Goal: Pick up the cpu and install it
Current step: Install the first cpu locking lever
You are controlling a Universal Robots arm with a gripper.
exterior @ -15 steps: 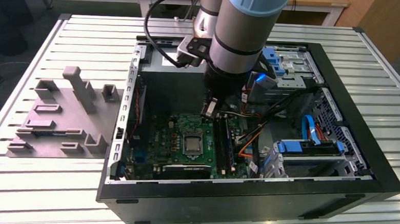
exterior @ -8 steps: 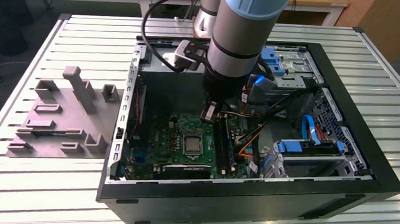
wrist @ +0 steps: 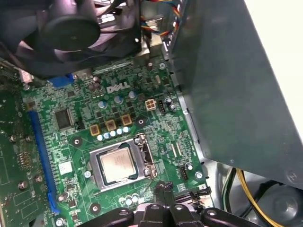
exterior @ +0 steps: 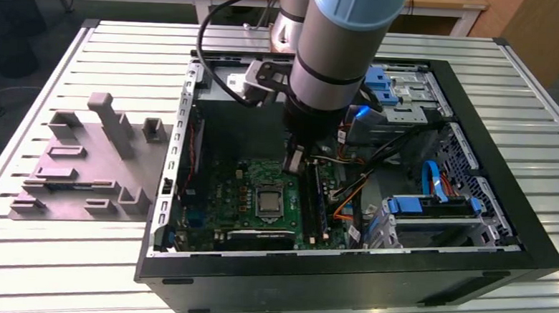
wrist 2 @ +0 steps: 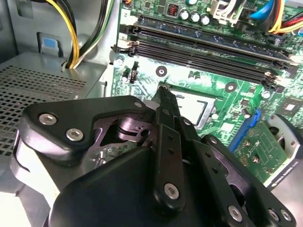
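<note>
The cpu (wrist: 116, 166) sits flat in its socket on the green motherboard (wrist: 142, 123), pale metal top up, with the silver socket frame (wrist: 147, 158) around it. In the exterior view the same socket (exterior: 269, 201) shows near the middle of the board, low inside the open black computer case (exterior: 505, 233).

The arm (exterior: 338, 52) reaches down into the case from the far side, and the gripper (exterior: 293, 161) hangs just above the board, a little beyond the socket and apart from the chip. In both wrist views its fingers (wrist: 163, 189) come together to a narrow tip with nothing between them, so the claw looks closed and empty; the second wrist view has that tip (wrist 2: 163, 94) just at the edge of the socket.

Memory sticks (wrist 2: 203, 45) lie in their slots beside the socket. A black fan (wrist: 71, 33) stands over one end of the board. Yellow and black cables (wrist 2: 78, 33) run along the case wall.

On the exterior view's left, a grey moulded tray (exterior: 83, 168) with upright posts rests on the slatted table (exterior: 25, 258), beside the case.
</note>
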